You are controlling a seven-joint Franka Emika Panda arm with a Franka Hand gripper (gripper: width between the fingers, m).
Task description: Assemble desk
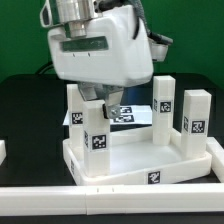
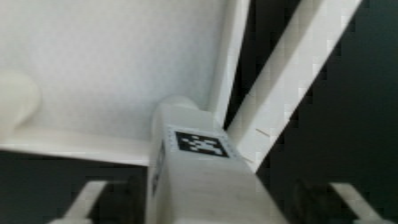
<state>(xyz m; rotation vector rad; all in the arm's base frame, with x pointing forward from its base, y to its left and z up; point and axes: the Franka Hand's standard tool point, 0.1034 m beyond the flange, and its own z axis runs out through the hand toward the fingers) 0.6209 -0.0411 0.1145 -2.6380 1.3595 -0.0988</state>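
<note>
The desk's white tabletop panel (image 1: 135, 160) lies upside down on the black table, with several white tagged legs standing up from its corners. My gripper (image 1: 101, 100) hangs over the front leg on the exterior view's left (image 1: 97, 130). In the wrist view that leg (image 2: 205, 150) runs between my two fingers (image 2: 86, 200). The gripper (image 2: 214, 205) is just starting to open, its finger pads still against the leg's sides. The panel's flat face (image 2: 107, 70) fills the space beyond the leg. Other legs stand at the exterior view's right (image 1: 197, 122) and behind (image 1: 165, 100).
The long white border rail (image 1: 110, 200) runs along the table's front edge. The marker board (image 1: 128, 113) lies behind the desk, partly hidden by my gripper. A narrow white strip (image 2: 294, 60) runs beside the panel in the wrist view.
</note>
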